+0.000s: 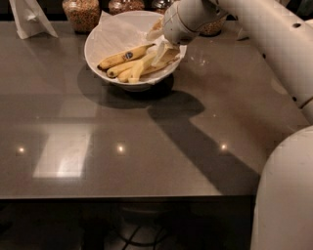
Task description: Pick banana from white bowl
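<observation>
Tool: your tool [160, 49] is down inside the white bowl [93, 49], on its right side, low over the right-hand ends of the fruit.
Tool state: you cannot tell from this view whether it is open or closed, nor whether it has hold of anything (the round wrist housing covers most of it).
Contact: the tool's pale tip sits right at the upper end of the banana [139, 68]; whether it is touching or just above cannot be told.
Banana: pale greenish-yellow and long, lying in the bowl among the others, slanting from lower left up to the right, with its upper end under the tool.
Neighbours: a deeper-yellow banana with a blue sticker [122, 57] lies just behind it, toward the bowl's left; a shorter golden banana [116, 72] lies just beside it.
Lining: a sheet of white paper [110, 34] lines the bowl and stands up past the back rim.
Bowl position: upright on the tabletop [122, 146], toward the far edge.
Arm: your white arm [264, 34] comes in from the upper right, above the tabletop; the robot's body [288, 195] fills the lower right corner.
Shadow: the arm's shadow [195, 141] runs across the tabletop from the bowl toward the lower right.
Back row: glass jars [82, 12] of grains stand behind the bowl along the far edge; a folded white paper [29, 17] stands at far left, well apart from the bowl.
Surface: dark and glossy, showing small light spots and one pale rectangular reflection.
</observation>
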Robot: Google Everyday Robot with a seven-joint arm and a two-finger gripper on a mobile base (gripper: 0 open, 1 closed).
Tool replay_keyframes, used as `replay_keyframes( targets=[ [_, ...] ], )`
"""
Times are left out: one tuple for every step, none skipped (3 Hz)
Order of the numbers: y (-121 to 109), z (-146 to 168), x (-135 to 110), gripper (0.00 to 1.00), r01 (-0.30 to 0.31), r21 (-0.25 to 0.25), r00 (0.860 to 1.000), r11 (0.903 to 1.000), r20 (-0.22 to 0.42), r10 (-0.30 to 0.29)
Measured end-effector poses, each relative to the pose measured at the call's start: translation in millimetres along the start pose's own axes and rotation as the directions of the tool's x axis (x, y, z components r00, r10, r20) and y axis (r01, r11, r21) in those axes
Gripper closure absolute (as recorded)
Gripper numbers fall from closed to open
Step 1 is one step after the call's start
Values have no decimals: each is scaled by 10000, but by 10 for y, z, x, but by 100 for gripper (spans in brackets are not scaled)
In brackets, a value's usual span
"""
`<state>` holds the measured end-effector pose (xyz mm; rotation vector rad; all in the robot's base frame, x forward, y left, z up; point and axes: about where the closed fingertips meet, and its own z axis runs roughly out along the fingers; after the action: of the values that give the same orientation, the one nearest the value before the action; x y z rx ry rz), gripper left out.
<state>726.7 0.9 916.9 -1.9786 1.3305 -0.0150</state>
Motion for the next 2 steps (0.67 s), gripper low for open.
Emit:
replay_keyframes(
  targets=[
    [-22,121,42,43,-127,-137,9999,9998,-67,126],
    [7,245,141,44,-436,-395,9987,9983,-295,424]
  ],
)
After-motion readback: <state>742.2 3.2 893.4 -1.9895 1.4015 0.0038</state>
